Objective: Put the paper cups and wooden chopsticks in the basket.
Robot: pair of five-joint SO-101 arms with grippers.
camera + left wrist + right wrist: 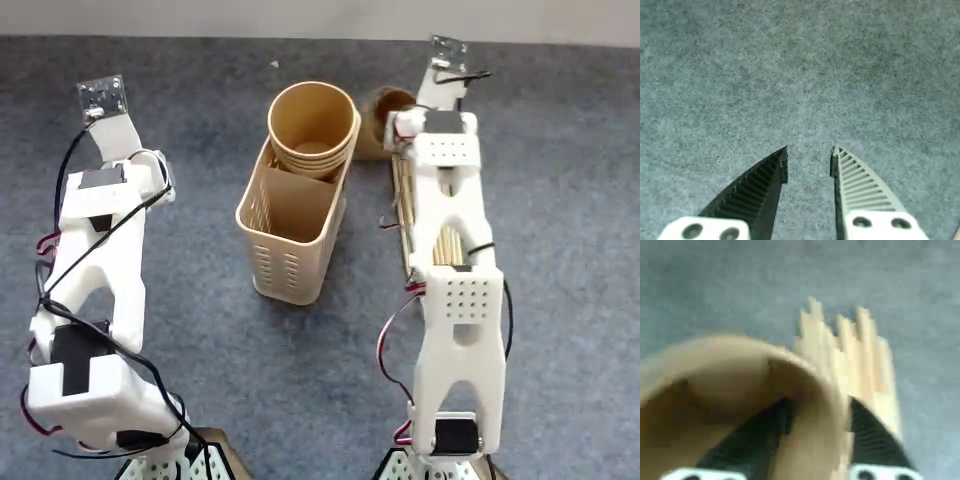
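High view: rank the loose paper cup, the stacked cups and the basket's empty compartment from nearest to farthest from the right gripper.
1. Loose paper cup: at the right gripper, beside the basket's far end.
2. Stacked cups: in the basket's far compartment.
3. Empty compartment: the basket's near half, farthest.

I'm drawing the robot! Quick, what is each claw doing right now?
Left gripper: open, holding nothing.
Right gripper: closing on the rim of a paper cup.

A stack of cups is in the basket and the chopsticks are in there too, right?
Not quite. The stack of cups is in the basket, but the chopsticks lie on the table beside it, as the high view shows.
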